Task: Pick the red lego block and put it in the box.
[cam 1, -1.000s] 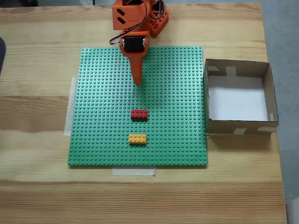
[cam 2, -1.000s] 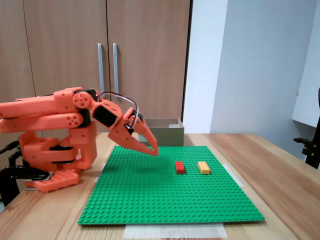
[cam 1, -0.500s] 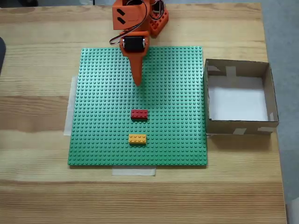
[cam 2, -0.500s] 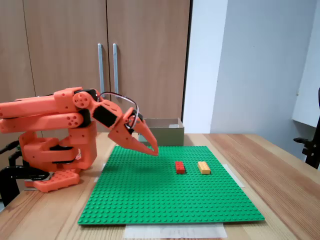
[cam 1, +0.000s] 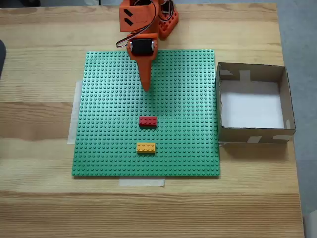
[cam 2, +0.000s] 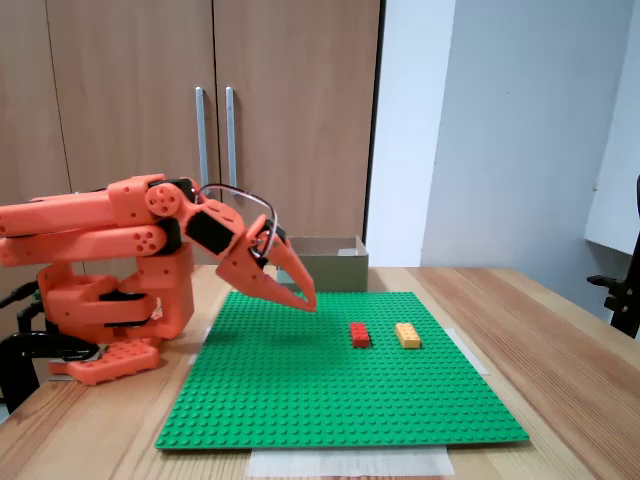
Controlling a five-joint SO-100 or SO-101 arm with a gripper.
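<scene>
Right now orange robot hand point(cam 1: 145, 88) point(cam 2: 308, 302) is closed, empty, above green studded baseplate point(cam 1: 109, 148); small red lego block point(cam 1: 147, 120) point(cam 2: 360, 335) sits apart, w/ yellow-orange brick point(cam 1: 145, 147) beside; brown cardboard box point(cam 1: 286, 99) near.

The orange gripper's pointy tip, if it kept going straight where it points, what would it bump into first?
Probably the green baseplate. The gripper slants downward in the side fixed view, so it likely meets bare studs just short of the red lego block, though depth is hard to judge.
</scene>
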